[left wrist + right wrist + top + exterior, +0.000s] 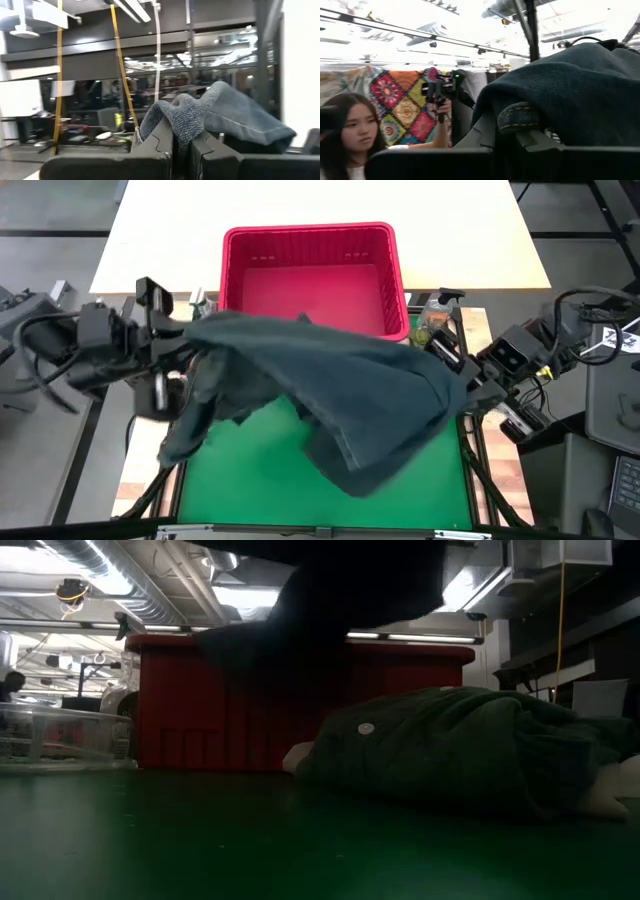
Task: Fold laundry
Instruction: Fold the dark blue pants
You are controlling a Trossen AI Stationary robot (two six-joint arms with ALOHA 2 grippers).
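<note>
Dark blue jeans (330,395) held up between two grippers over the green mat (260,480).

Left gripper (182,137): raised at the mat's left edge, fingers clenched on a fold of the denim, cloth bunched up between them. Right gripper (506,131): raised at the mat's right edge, fingers pinched on a stitched hem of the same jeans. The jeans hang spread between the two, sagging toward the mat, their far edge in front of the red basket (312,265). The low view shows an olive-green buttoned shirt (450,750) heaped on the mat near the basket. A bottle (436,315) stands beside the basket's right corner. A person (350,135) shows in the room beyond.
</note>
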